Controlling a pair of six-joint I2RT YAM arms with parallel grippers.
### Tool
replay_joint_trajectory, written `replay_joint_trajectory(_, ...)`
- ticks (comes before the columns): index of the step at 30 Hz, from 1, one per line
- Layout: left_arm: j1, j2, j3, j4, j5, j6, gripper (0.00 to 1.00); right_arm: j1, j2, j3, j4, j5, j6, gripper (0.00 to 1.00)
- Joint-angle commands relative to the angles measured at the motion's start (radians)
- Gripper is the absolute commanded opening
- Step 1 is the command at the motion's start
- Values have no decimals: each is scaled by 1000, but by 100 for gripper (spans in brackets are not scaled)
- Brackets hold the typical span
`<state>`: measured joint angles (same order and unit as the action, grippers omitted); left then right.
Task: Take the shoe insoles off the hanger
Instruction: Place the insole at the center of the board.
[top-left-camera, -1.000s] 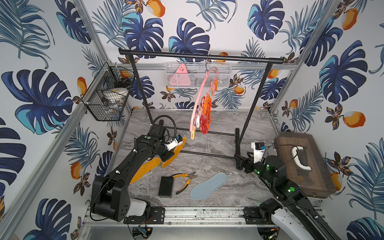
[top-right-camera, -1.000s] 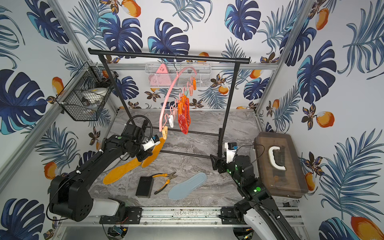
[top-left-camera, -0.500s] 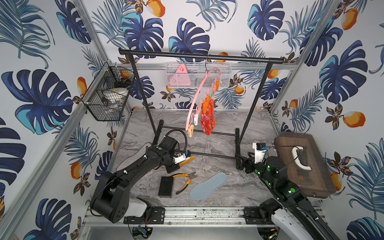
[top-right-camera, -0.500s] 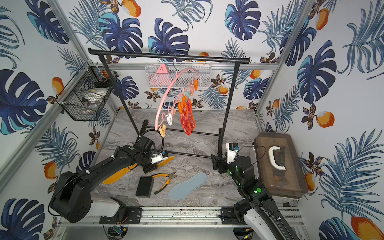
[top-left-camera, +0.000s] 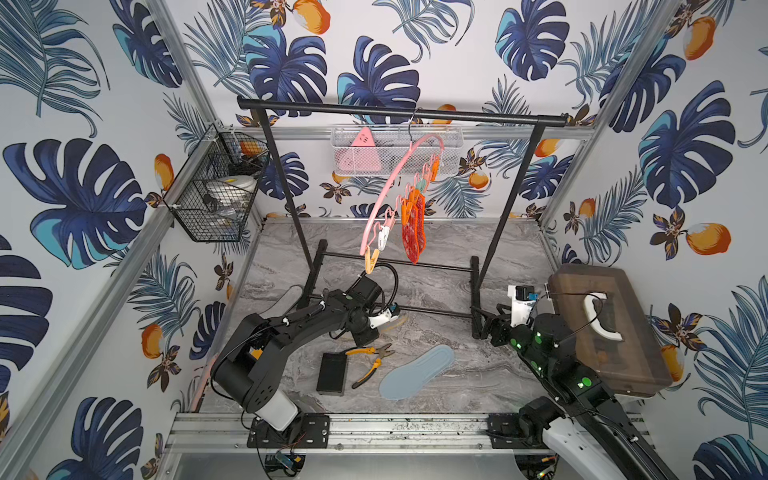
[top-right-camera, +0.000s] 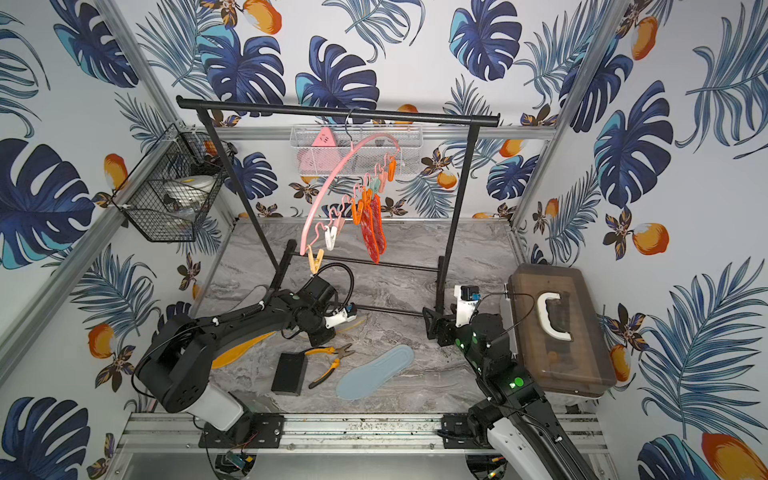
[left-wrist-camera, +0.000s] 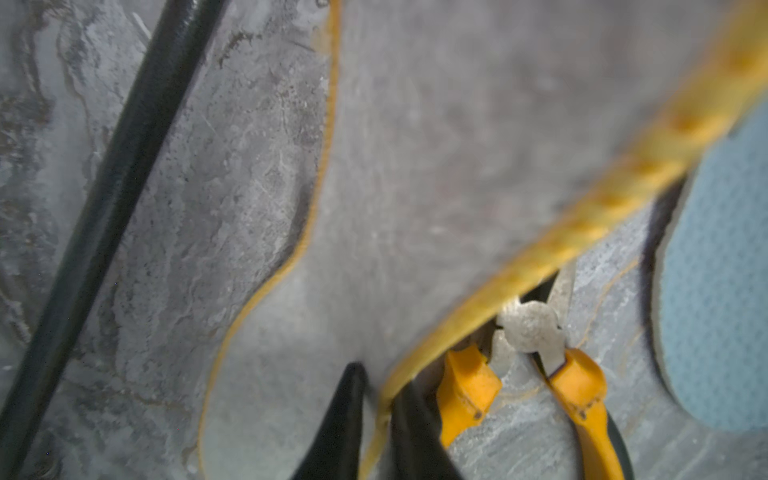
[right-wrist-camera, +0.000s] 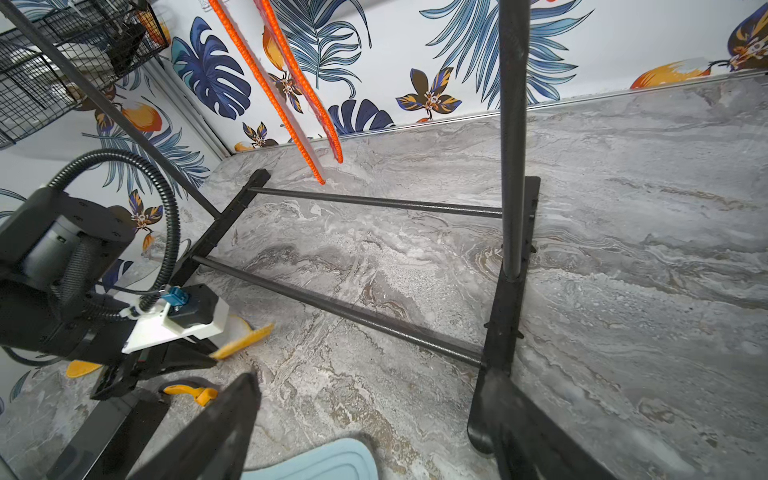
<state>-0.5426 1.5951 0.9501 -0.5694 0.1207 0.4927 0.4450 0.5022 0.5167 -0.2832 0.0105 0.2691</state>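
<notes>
The pink hanger (top-left-camera: 390, 183) (top-right-camera: 328, 183) hangs from the black rack's bar, and two red-orange mesh insoles (top-left-camera: 413, 230) (top-right-camera: 372, 230) (right-wrist-camera: 291, 83) stay pegged to it. My left gripper (left-wrist-camera: 380, 395) (top-left-camera: 376, 332) is low over the floor. Its fingers are slightly parted round the edge of a beige insole with a yellow rim (left-wrist-camera: 415, 166) (top-right-camera: 358, 324) (right-wrist-camera: 243, 338). That insole slopes down to the marble. A light blue insole (top-left-camera: 417, 372) (left-wrist-camera: 723, 270) (right-wrist-camera: 316, 461) lies flat in front. A yellow-orange one (top-right-camera: 237, 351) lies under the left arm. My right gripper (right-wrist-camera: 365, 407) (top-left-camera: 484, 322) stands open and empty by the rack's right foot.
Yellow-handled pliers (top-left-camera: 370, 361) (left-wrist-camera: 532, 332) and a black block (top-left-camera: 332, 374) lie just in front of the left gripper. The rack's base bars (right-wrist-camera: 353, 316) cross the floor. A brown case (top-left-camera: 602, 328) stands at the right. A wire basket (top-left-camera: 216, 195) hangs on the left wall.
My left arm has come down and towards the front with the yellow-rimmed insole, and its fingers have parted a little. The hanger has swung. The right arm has not moved.
</notes>
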Motion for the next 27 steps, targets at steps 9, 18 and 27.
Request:
replay_joint_trajectory(9, 3, -79, 1, -13, 164, -41, 63, 1, 145, -4, 122, -146, 3, 89)
replay_joint_trajectory(18, 176, -216, -31, -124, 320, 41, 64, 3, 377, 131, 256, -257, -68, 84)
replay_joint_trajectory(27, 382, -291, -76, -80, 436, 63, 67, 4, 585, 318, 393, -314, -129, 83)
